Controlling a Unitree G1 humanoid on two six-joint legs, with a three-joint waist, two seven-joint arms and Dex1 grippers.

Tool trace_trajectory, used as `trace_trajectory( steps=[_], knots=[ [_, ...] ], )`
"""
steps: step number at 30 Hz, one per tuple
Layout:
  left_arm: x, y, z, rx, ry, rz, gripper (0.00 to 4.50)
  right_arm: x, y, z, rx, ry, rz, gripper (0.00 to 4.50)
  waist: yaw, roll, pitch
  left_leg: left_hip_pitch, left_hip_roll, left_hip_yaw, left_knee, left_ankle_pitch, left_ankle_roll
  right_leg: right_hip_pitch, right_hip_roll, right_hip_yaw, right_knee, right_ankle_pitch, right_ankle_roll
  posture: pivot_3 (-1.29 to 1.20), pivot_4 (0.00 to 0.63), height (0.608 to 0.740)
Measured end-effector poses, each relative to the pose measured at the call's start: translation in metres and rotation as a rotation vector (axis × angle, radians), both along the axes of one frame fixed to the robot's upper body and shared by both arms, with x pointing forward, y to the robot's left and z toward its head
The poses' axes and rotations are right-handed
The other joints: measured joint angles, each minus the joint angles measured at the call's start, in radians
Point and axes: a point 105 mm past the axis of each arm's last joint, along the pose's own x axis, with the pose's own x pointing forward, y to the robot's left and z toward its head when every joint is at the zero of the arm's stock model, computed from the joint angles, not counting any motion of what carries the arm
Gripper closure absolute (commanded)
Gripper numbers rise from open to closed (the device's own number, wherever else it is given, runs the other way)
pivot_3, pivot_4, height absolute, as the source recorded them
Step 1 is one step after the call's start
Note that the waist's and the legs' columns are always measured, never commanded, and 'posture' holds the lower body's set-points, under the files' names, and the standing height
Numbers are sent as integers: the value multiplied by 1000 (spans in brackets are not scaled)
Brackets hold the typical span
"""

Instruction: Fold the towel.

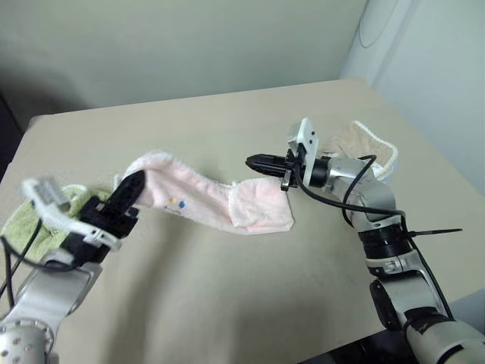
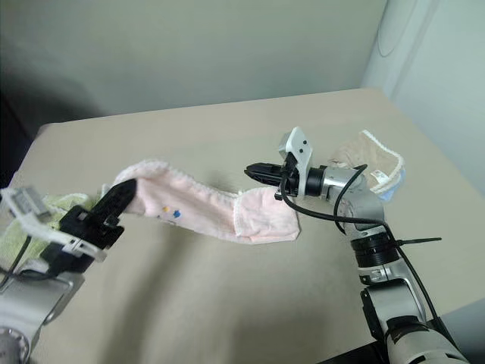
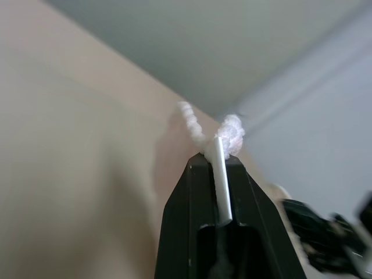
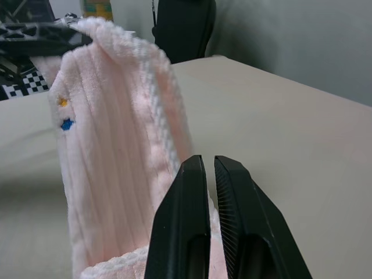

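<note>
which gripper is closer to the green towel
Left. The left gripper hangs just beside the green towel, pinching one end of the pink towel. The right gripper is far across the table, at the pink towel's other end.

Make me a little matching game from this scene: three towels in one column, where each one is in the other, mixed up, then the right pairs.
Things:
1. pink towel
2. green towel
3. beige towel

Places:
A. lying on the table behind the right gripper
B. lying on the table by the left arm
C. one end lifted off the table by the left gripper, the other end lying by the right gripper

Pairs: 1-C, 2-B, 3-A
</note>
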Motion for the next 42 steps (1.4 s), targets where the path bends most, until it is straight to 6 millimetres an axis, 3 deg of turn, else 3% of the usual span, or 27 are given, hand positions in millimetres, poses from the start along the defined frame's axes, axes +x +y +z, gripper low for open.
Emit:
trace_trajectory(
  steps=[5, 13, 17, 20, 24, 31, 32, 37, 40, 42],
  knots=[
    [19, -63, -18, 234, 72, -247, 4484, 17, -21, 4, 15, -5, -107, 4130, -2, 0, 0, 0, -1, 1, 1, 0, 0, -1, -1, 0, -1, 4, 1, 0, 150, 740],
    [50, -123, -33, 400, 93, -479, 4484, 36, -54, 6, 38, -25, -291, 4130, -6, 0, 0, -9, 0, 1, 2, 1, -1, -10, -1, 1, 0, 4, 1, 0, 150, 740],
    [66, -140, -60, 509, 170, -504, 4484, 34, -61, 2, 43, -20, -324, 4130, -8, 0, 0, -16, 0, 1, 5, 2, -1, -15, -1, 1, 0, 3, 4, 0, 150, 740],
    [67, -149, -75, 513, 213, -541, 3771, 31, -63, -2, 42, -14, -340, 4130, -10, 0, 0, -19, 0, 2, 9, 2, -1, -17, -1, 1, 0, 2, 5, 0, 150, 740],
    [67, -153, -75, 481, 213, -562, 2460, 29, -64, -4, 40, -7, -351, 4130, -10, 0, 0, -21, -1, 2, 12, 1, -1, -17, -1, 1, 0, 1, 6, 0, 150, 740],
    [60, -133, -39, 255, 106, -518, 17, 28, -69, -11, 9, 26, -356, 4130, -9, 0, 0, -21, -1, 2, 15, 1, 0, -16, -1, 1, 1, 3, 8, 0, 150, 740],
    [57, -125, -33, 236, 83, -499, 0, 27, -70, -12, 1, 31, -354, 4495, -10, 0, 0, -20, -1, 2, 15, 1, 0, -16, -1, 1, 1, 4, 8, 0, 150, 740],
    [52, -70, -36, 343, 71, -298, 0, 21, -77, -19, -29, 76, -333, 4495, -12, 0, 0, -19, -1, 2, 15, 1, 0, -15, -1, 1, 1, 5, 7, 0, 150, 740],
    [47, -23, -52, 507, 89, -130, 551, 11, -76, -21, -36, 107, -287, 4500, -16, 0, 0, -18, -1, 2, 15, 1, 0, -14, -1, 1, 1, 5, 7, 0, 150, 740],
    [45, -9, -59, 530, 83, -81, 1279, 5, -70, -20, -34, 117, -254, 4500, -15, -1, 0, -18, -1, 2, 16, 1, 1, -14, -1, 1, 1, 5, 7, 0, 150, 740]
  ],
)
